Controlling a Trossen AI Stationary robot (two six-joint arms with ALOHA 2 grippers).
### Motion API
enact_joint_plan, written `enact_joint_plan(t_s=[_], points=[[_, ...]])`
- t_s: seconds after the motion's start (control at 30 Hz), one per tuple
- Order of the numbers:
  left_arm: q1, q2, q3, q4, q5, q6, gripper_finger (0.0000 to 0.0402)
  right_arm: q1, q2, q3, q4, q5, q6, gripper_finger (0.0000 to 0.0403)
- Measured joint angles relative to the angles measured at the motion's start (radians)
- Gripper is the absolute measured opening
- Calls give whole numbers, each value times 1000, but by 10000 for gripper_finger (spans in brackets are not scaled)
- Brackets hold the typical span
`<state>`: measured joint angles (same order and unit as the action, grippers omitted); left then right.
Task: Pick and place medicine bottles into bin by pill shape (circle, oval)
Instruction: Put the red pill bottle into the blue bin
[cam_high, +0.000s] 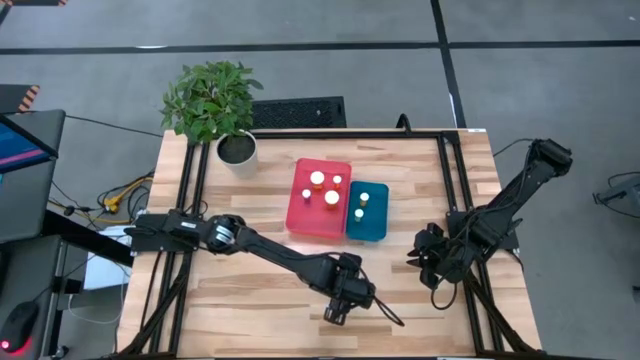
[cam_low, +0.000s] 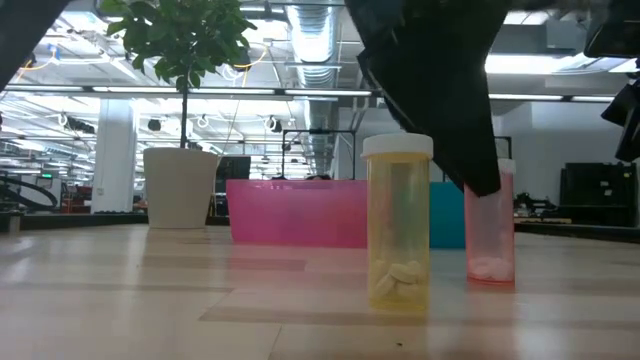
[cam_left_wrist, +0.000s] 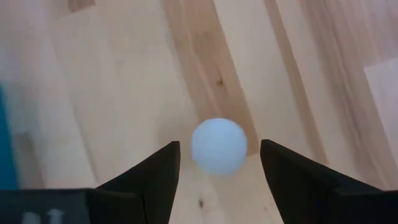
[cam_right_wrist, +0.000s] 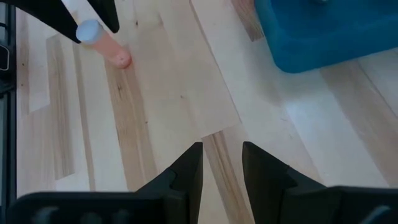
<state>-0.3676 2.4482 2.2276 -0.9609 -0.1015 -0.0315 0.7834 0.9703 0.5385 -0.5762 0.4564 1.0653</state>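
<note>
A pink medicine bottle (cam_low: 490, 240) with a white cap (cam_left_wrist: 219, 152) stands upright on the table near its front middle. My left gripper (cam_left_wrist: 219, 142) is open above it, pointing down, with one finger on each side of the cap and a gap to each. It hides the bottle in the high view (cam_high: 338, 312). The right wrist view shows the same pink bottle (cam_right_wrist: 109, 45) under the left fingers. A yellow bottle (cam_low: 400, 225) with white pills stands upright closer to the low camera. My right gripper (cam_high: 415, 258) waits at the right, fingers (cam_right_wrist: 222, 146) a little apart and empty.
A pink-red tray (cam_high: 300, 215) holding several bottles and a teal tray (cam_high: 375, 228) holding two stand side by side at the table's middle. A potted plant (cam_high: 235, 148) stands at the far left. Bare wood lies between the trays and the front edge.
</note>
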Motion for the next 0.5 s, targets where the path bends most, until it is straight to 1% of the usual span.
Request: enact_joint_plan(t_s=[0.2,0.37,0.5], points=[[0,-17,0,-10,-43,30,215,-1,0,0,1,2,5,120],[0,-17,0,-6,-37,39,214,-1,0,0,1,2,8,120],[0,-17,0,4,-37,59,195,-1,0,0,1,2,8,120]])
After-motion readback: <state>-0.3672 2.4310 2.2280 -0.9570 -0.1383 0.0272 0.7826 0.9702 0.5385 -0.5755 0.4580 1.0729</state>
